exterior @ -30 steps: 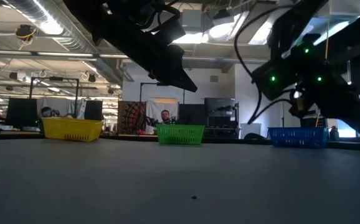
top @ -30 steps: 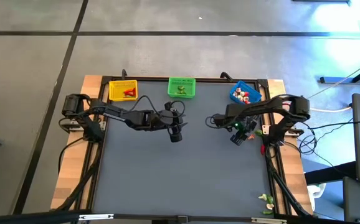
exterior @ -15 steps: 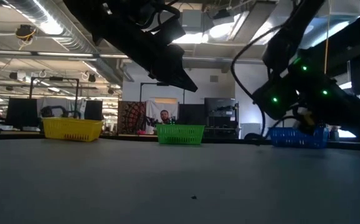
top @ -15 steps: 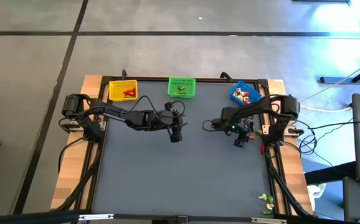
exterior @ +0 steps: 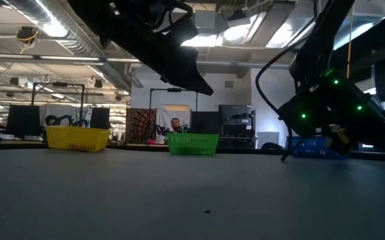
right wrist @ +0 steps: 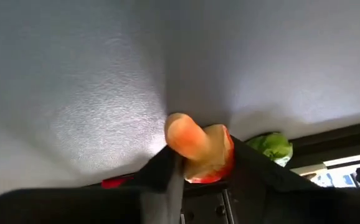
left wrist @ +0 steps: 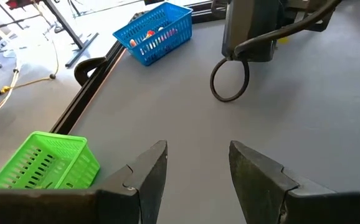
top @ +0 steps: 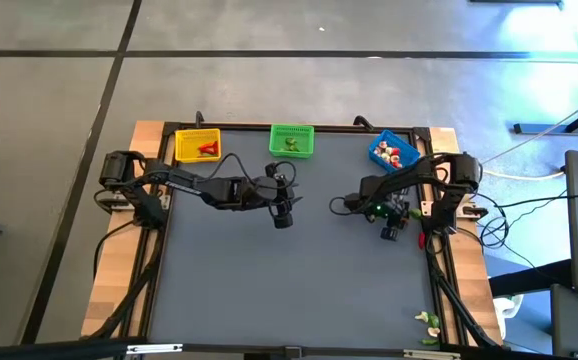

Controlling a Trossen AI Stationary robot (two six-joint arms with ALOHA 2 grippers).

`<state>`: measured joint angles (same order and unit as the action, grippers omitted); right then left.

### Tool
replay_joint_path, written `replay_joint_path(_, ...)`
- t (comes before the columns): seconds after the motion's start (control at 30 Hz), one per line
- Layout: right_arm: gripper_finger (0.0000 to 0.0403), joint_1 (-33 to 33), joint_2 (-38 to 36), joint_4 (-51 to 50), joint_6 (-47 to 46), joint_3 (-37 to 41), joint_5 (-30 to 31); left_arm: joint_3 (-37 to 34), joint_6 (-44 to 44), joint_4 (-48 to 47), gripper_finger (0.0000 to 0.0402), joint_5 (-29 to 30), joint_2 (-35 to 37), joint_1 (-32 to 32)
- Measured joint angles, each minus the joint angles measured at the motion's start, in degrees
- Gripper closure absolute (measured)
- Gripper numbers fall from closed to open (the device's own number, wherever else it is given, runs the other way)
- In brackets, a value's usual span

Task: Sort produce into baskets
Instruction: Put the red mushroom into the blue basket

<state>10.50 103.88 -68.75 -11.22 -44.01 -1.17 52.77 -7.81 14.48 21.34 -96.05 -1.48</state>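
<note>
From above we see the right gripper (top: pixel 393 228) low over the grey table (top: pixel 289 290) near its right edge, below the blue basket (top: pixel 393 151), which holds red and pale pieces; the yellow basket (top: pixel 197 145) and green basket (top: pixel 291 140) sit along the far edge, and loose green and cream produce (top: pixel 428 322) lies on the grey table top at the near right corner. The left gripper (top: pixel 282 215) hovers mid-table. In the low view the right arm partly hides the blue basket (exterior: pixel 316 147). The left wrist view shows the left fingers (left wrist: pixel 150 171) apart, holding nothing. In the right wrist view an orange-red piece (right wrist: pixel 198 147) sits clamped between the right fingers (right wrist: pixel 161 171), its long axis seemingly pointing out toward the tabletop, with a green piece (right wrist: pixel 270 147) just beside.
</note>
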Motion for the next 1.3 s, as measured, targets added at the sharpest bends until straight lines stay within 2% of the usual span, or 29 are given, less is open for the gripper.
replay_joint_path(0.17,0.034,-0.04,-0.1,0.16,2.38,-0.02,-0.14,0.0,-0.05,-0.02,0.0233,0.0,0.0,0.0)
replay_joint_path(0.3,0.0356,-0.04,-1.42,-0.32,3.18,-0.04,0.68,0.0,-1.25,-0.05,0.0233,0.0,0.0,0.0)
replay_joint_path(0.47,0.0355,0.02,-7.71,-0.55,3.55,-0.73,0.7,0.0,-1.96,-1.46,0.0233,-0.25,0.0,0.0)
replay_joint_path(0.63,0.0355,1.48,-15.29,-0.72,0.25,-3.22,0.89,-1.3,1.03,-1.19,0.0233,-3.65,0.0,0.0)
replay_joint_path(1.03,0.0355,15.27,-31.48,5.73,-5.23,-4.11,9.64,-5.29,4.76,0.18,0.0233,-4.44,-0.02,0.46)
replay_joint_path(1.3,0.0353,27.94,-33.12,13.79,-3.42,-4.11,15.76,-7.23,5.24,2.45,0.0233,-4.48,-0.02,0.48)
